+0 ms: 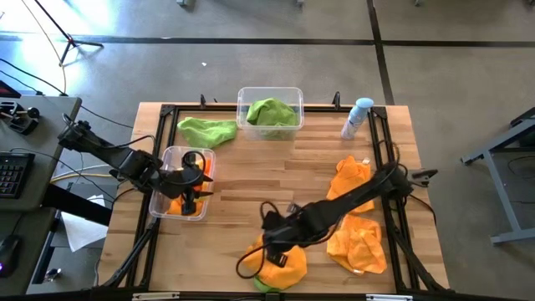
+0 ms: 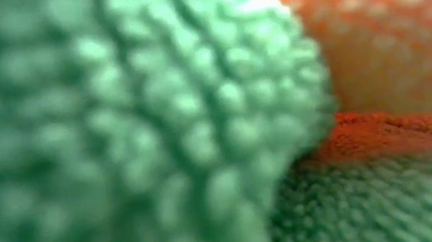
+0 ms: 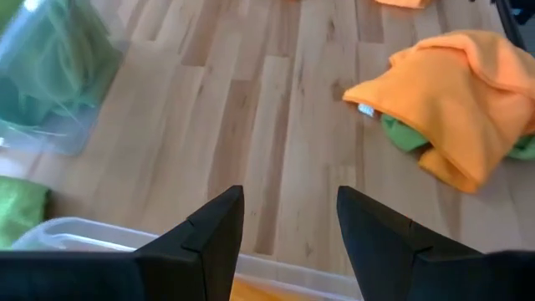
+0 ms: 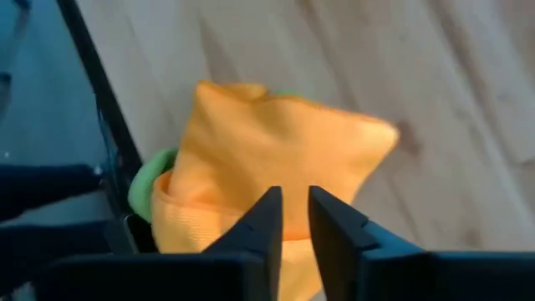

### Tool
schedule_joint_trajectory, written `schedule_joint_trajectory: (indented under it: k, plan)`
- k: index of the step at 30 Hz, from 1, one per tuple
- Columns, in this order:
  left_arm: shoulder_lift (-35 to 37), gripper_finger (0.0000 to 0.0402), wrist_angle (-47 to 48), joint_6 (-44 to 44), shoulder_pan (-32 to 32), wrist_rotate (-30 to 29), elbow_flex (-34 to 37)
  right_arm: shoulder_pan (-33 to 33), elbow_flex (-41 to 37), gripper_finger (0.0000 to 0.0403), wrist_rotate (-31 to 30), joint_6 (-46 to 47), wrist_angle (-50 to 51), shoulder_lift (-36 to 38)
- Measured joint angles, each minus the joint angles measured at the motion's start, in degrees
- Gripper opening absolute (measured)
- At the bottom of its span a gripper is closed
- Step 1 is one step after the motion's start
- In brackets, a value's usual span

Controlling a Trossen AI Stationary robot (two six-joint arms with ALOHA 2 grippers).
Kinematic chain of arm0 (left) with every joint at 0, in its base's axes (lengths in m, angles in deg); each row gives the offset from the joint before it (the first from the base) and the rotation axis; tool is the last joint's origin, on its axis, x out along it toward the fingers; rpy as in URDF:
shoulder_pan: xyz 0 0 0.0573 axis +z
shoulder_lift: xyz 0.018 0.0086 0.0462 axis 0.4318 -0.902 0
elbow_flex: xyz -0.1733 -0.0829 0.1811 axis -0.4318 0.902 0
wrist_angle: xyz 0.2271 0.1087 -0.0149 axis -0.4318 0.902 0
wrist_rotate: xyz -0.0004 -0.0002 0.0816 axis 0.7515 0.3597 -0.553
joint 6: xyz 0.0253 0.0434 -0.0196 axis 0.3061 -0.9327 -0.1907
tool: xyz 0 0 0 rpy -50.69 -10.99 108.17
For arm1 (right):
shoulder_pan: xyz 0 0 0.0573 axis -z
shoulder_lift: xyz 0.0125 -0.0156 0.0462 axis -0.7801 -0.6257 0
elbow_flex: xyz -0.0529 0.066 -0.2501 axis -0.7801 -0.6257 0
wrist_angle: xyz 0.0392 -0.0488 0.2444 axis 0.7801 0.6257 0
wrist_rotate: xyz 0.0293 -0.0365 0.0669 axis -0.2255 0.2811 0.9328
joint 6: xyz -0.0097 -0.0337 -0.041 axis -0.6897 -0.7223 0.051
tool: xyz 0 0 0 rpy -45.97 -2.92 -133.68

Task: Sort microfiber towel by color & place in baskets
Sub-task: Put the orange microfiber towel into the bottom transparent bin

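My right gripper (image 1: 276, 251) is at the near edge, slightly open above an orange towel (image 4: 276, 142) that lies on top of a green one (image 4: 149, 180). My left gripper (image 3: 288, 221) hangs open over the left clear basket (image 1: 167, 159), which holds an orange towel (image 1: 177, 206). The far basket (image 1: 269, 94) holds a green towel (image 1: 269, 111). A loose green towel (image 1: 206, 130) lies flat beside it. Two orange towels (image 1: 351, 180) (image 1: 359, 242) lie on the table's right side. Green and orange cloth (image 2: 117, 134) fills the low view. My right gripper holds nothing between its two nearly closed fingers, coming from above and slanting toward the near edge. The orange towel rests on the green towel and the table.
A blue-capped spray bottle (image 1: 358, 117) stands at the far right corner. A black frame rail (image 1: 393, 150) runs along the table's edges. Bare wood (image 1: 267, 176) lies between the two arms.
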Motion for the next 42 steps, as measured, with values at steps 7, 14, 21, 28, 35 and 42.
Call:
schedule_joint_trajectory:
  k: [7, 14, 21, 28, 35, 42]
  plan:
    - [0.1, 0.0179, -0.1, -1.5, 0.0, 1.7, 0.2, -0.1, 5.5, 0.0142, 5.7, 3.4, 6.0, -8.4]
    - [0.1, 0.0179, -0.1, -2.6, 0.0, 1.9, 0.2, -0.5, 5.7, 0.019, 14.7, 7.5, 5.3, -12.2]
    - [0.1, 0.0179, -0.1, -3.6, 0.0, 2.0, 0.2, -2.1, 5.7, 0.0179, 16.0, 10.4, 5.2, -12.3]
    - [0.1, 0.0179, -0.1, -3.6, 0.0, 2.1, 0.3, -3.2, 5.1, 0.0119, 13.8, 10.6, 5.9, -13.6]
    - [0.1, 0.0179, -0.2, -3.6, 0.0, 4.7, 0.2, -3.9, 5.6, 0.0013, 12.9, 15.4, 6.7, -13.4]
    - [0.1, 0.0179, -0.3, -3.5, 0.0, 4.9, 0.2, -5.3, 15.6, 0.0006, 3.8, 17.6, 13.3, -13.3]
